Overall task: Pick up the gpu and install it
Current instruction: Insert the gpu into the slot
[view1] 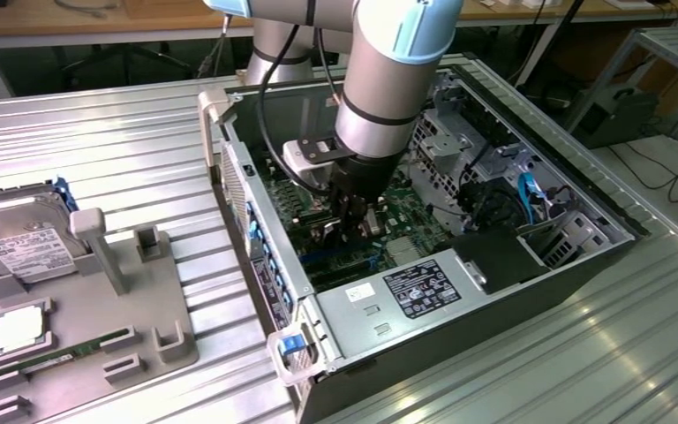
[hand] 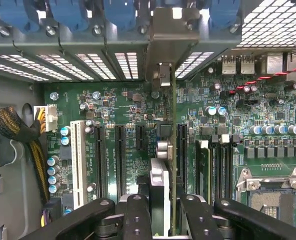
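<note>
Exterior view: the arm reaches down into the open computer case (view1: 433, 247) lying on the ribbed metal bench (view1: 103, 159), its pincer (view1: 357, 221) lowered over the green motherboard (view1: 404, 225) near the middle of the case. A thin dark card, the gpu (view1: 355, 215), sits between the fingers, edge-down above the board. Outside the case, towards the exterior view's left, a grey holder tray (view1: 92, 309) carries the hard drive (view1: 21, 247) and a narrow green memory stick (view1: 63, 355); both lie well apart from the case.

Wrist view: the pincer (hand: 163, 215) is closed on the gpu (hand: 173, 150), black fingers (hand: 135, 217) pressing either face of the card. The card is seen edge-on, a thin green line running from the fingers up to its silvery end bracket (hand: 170, 30), which stands against the rear wall of the case among the blue slot latches (hand: 120, 12). Its lower edge lies along a black expansion slot (hand: 182, 150) on the motherboard, just beside the other slots; whether it is seated cannot be told.

As a judgement, the card is light, stiff and thin, but fragile: its components and edge contacts would not forgive twisting or side load. Holding it by the flat faces near the upper edge, as here, looks the sound grip, keeping the card upright and square to the slot.
</note>
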